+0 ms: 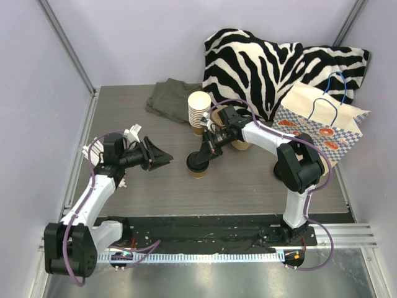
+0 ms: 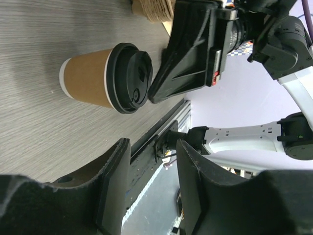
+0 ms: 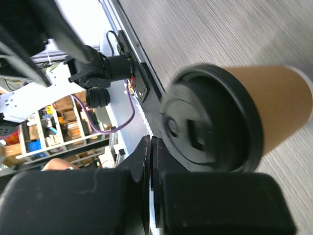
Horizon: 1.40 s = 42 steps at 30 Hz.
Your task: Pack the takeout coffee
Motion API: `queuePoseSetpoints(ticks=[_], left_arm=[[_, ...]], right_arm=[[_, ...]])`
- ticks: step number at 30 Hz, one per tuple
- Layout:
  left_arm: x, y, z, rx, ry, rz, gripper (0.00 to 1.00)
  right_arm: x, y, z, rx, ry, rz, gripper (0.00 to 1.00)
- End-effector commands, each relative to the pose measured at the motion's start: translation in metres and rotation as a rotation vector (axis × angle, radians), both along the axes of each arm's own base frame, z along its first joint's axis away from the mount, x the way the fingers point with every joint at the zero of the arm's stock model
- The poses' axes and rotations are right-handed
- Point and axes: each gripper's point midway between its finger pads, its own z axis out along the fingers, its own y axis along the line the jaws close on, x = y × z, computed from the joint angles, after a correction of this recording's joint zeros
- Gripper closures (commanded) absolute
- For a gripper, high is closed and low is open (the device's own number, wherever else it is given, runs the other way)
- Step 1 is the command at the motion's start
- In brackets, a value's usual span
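Takeout coffee (image 1: 197, 166) upright, right arm (image 1: 267, 138) low, fingers (image 2: 188, 58) closed at lid (image 2: 129, 78)

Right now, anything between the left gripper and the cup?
No. Only bare table lies between the left gripper and the cup, as the top and left wrist views show.

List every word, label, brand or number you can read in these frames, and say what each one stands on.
No text can be read in any view.
On the paper bag: round orange prints, any lettering too small to read.
On the black lid of the brown cup: raised marks, blurred, unreadable.
On the shelved boxes in the background: too blurred.
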Motion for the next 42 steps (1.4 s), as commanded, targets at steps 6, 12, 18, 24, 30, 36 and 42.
queuePoseSetpoints(ticks=[6,12,18,24,30,36,42], left_arm=[[0.02,-0.027,0.025,0.027,-0.134,-0.076,0.7],[0.022,-0.061,0.053,0.0,-0.217,-0.184,0.94],[0.029,-0.082,0.061,-0.013,-0.221,-0.221,1.0],[0.029,-0.09,0.018,0.045,-0.126,-0.237,1.0],[0.031,-0.068,-0.069,0.263,0.058,-0.216,1.0],[0.033,-0.046,-0.107,0.391,0.189,-0.162,1.0],[0.047,-0.061,-0.048,0.301,0.009,-0.196,1.0]], right_arm=[[0.009,0.001,-0.015,-0.035,-0.054,-0.028,0.99],[0.017,-0.005,-0.024,-0.105,-0.078,-0.072,0.99],[0.018,-0.009,-0.033,-0.169,-0.101,-0.096,0.99],[0.022,-0.013,-0.042,-0.223,-0.111,-0.11,0.99],[0.027,-0.019,-0.052,-0.286,-0.139,-0.133,0.99],[0.031,-0.027,-0.066,-0.368,-0.17,-0.152,0.99],[0.03,-0.027,-0.07,-0.376,-0.169,-0.142,0.99]])
